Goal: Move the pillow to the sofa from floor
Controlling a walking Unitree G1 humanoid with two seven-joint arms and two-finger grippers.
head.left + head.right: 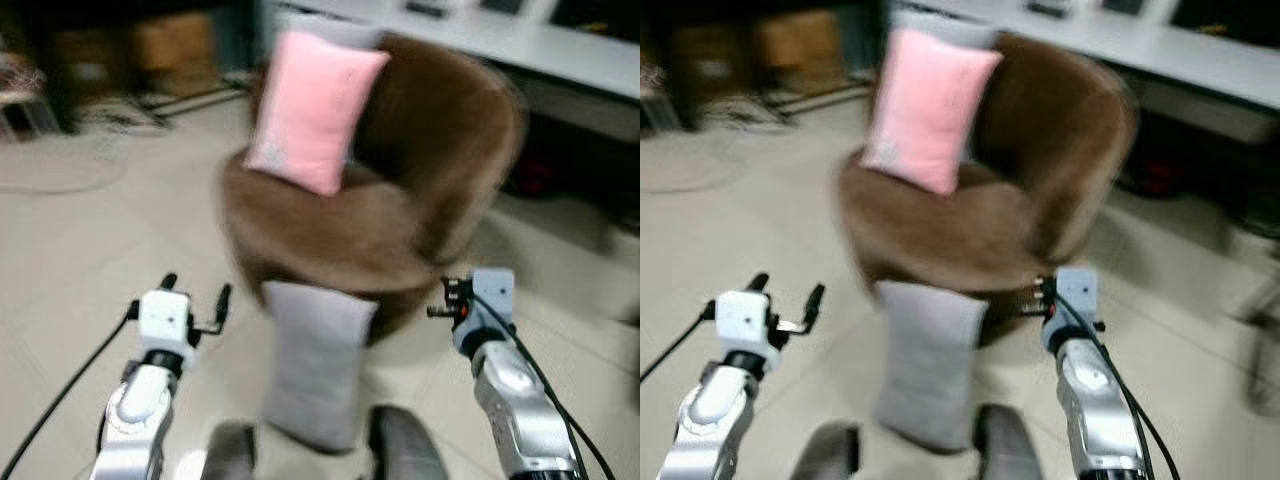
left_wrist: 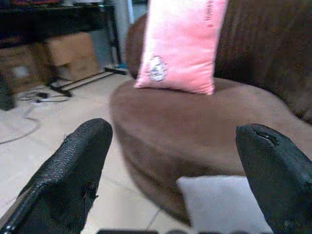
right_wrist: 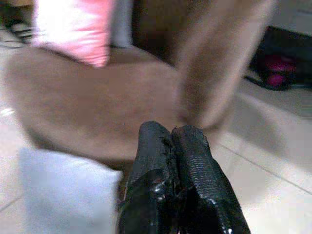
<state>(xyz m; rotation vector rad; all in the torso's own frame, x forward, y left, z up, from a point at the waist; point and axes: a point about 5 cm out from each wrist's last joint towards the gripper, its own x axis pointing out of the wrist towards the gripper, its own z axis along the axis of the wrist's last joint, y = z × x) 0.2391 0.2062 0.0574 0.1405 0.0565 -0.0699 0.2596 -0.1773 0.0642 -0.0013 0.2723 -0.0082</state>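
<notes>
1. The left tool (image 1: 195,292) is raised at the near left of the head views, its two black fingers (image 2: 73,170) spread wide apart with nothing between them.
2. The right tool (image 3: 173,161) is raised at the near right, its fingers pressed together and holding nothing.
3. Between the two tools, a little ahead of and below them, the grey pillow (image 1: 315,360) stands upright on the tiled floor (image 1: 90,260). Its upper end leans against the front of the sofa's base. Neither tool touches it: it sits to the right of the left tool and to the left of the right tool.
4. Just beyond the grey pillow is the brown sofa (image 1: 400,200), a rounded one-seat piece with a curved back. The left tool's open fingers point towards its seat edge, and the right tool points at the seat and the right-hand armrest.
5. A pink pillow (image 1: 315,105) stands on the seat, propped against the backrest, ahead of the left tool and farther away than the grey one.
6. Farther left, beyond the left tool, cardboard boxes (image 2: 68,51) sit by dark furniture, with cables (image 2: 29,97) lying on the floor near them.
7. Farthest off, behind the sofa and to the right, a long pale tabletop (image 1: 540,45) runs across the background. The head views are blurred, so finer detail there cannot be made out.
</notes>
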